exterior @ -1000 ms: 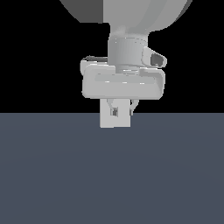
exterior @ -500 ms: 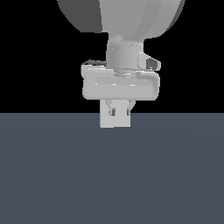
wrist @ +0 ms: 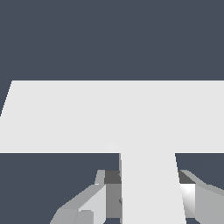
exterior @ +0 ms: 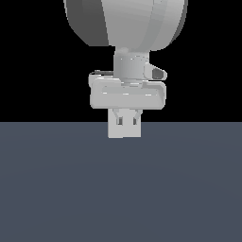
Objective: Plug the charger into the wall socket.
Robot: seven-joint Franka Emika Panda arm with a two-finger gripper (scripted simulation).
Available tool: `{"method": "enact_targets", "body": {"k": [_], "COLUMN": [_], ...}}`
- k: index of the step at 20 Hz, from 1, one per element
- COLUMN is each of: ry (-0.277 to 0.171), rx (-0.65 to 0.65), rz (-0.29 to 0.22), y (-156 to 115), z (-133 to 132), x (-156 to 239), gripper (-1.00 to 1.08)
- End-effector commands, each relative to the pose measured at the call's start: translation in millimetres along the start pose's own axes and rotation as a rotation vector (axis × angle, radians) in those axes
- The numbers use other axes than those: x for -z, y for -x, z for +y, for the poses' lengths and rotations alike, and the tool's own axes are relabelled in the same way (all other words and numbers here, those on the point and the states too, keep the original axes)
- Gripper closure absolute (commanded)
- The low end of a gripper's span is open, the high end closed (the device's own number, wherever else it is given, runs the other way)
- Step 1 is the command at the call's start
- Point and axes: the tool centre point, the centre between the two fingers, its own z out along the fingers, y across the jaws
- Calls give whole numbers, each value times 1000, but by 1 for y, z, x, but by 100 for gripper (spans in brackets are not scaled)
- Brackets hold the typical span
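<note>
1. Your gripper clenches the charger, a finger pressed to each side of it, so the block stays square to the wall socket.
2. You see the charger's far end touching the wall socket's face; its prongs are hidden, so seating depth is unclear.
3. Your arm hangs upright above the wall socket, wrist pointing straight down.

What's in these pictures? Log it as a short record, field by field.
gripper: jaws shut on the charger, pointing down
charger: off-white block; in the wrist view its far end meets the wall socket with no gap seen; prongs hidden
wall socket: broad off-white plate; holes not visible
surface: plain dark grey-blue
plugged in: cannot tell
</note>
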Motion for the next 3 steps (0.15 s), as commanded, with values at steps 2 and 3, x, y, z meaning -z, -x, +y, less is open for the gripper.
{"method": "enact_targets", "body": {"k": [2, 3], "ry": [0, 0], "rx": [0, 0], "rz": [0, 0], "y": [-2, -2], "z": [1, 1], "x": [-1, -1], "gripper": [108, 108]}}
